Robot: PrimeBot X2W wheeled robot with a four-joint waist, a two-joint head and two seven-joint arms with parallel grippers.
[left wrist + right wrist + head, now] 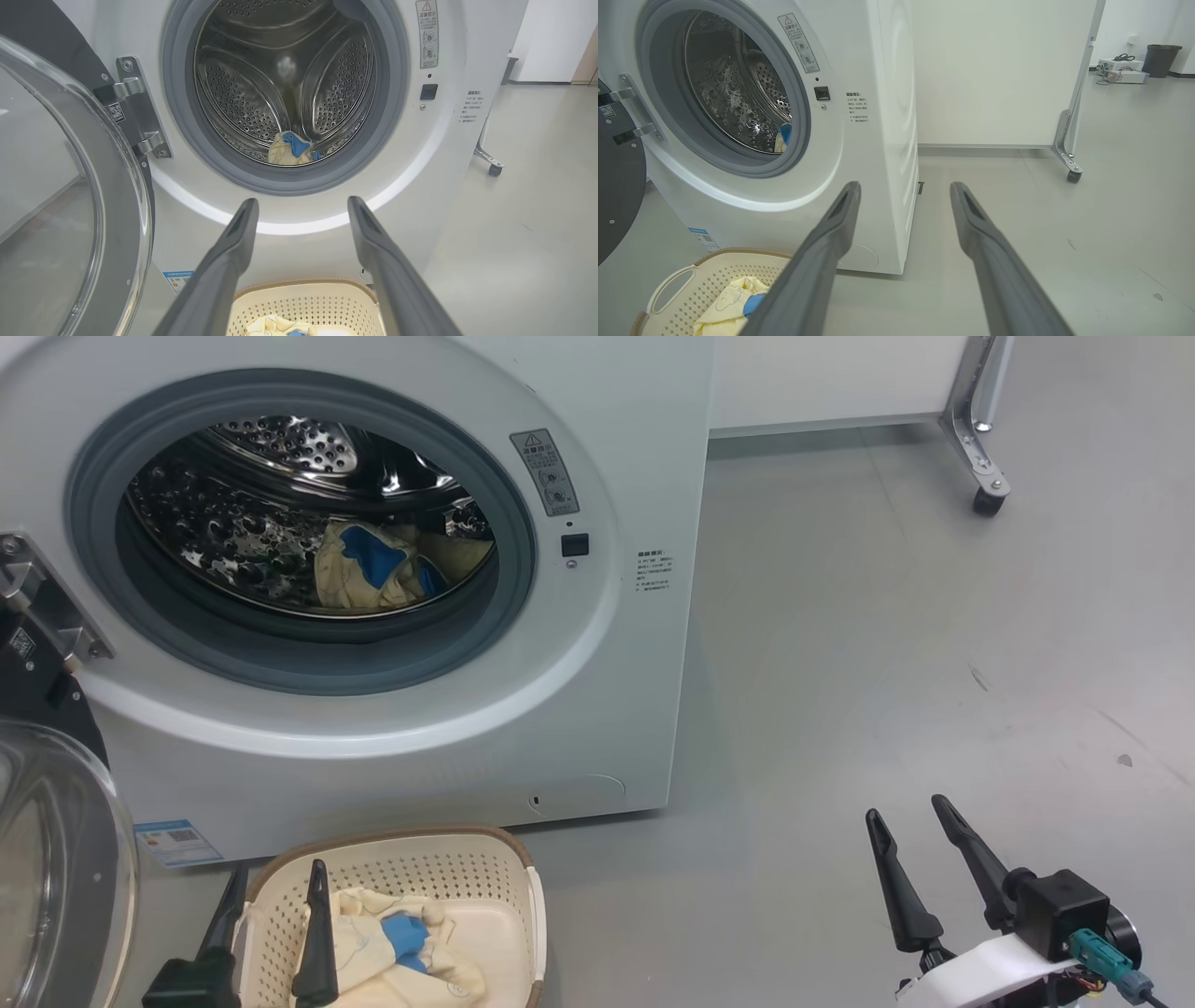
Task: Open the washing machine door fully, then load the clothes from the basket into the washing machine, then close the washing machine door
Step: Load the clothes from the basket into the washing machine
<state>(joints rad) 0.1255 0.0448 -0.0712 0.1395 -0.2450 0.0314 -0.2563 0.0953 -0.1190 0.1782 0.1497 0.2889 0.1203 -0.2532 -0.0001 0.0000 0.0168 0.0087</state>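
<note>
Two dark-fingered grippers hang low before the machine, both spread wide and holding nothing. Far left, the washing machine door (pixel 56 859) stands swung open on its metal hinge (pixel 42 607), its clear glass bulging outward. Beside it the washing machine (pixel 597 709) shows its grey gasket and steel drum (pixel 243 523). One cream-yellow garment (pixel 373 569) with a blue patch lies at the drum's bottom. A small blue label (pixel 177 840) sits at the lower left corner of the machine's front. Just below that front, on the floor (pixel 840 663), stands the basket (pixel 439 870), its far rim close to the machine's foot. More clothes (pixel 373 943) lie crumpled inside it, cream with a blue cuff. The left gripper (pixel 280 866) straddles the basket's left rim, one finger outside it and the other above the clothes; whether it touches them I cannot tell. Well to the right, the right gripper (pixel 906 807) hovers over bare floor. At the floor's far right corner, a castor (pixel 990 502) carries a panel's metal leg.
</note>
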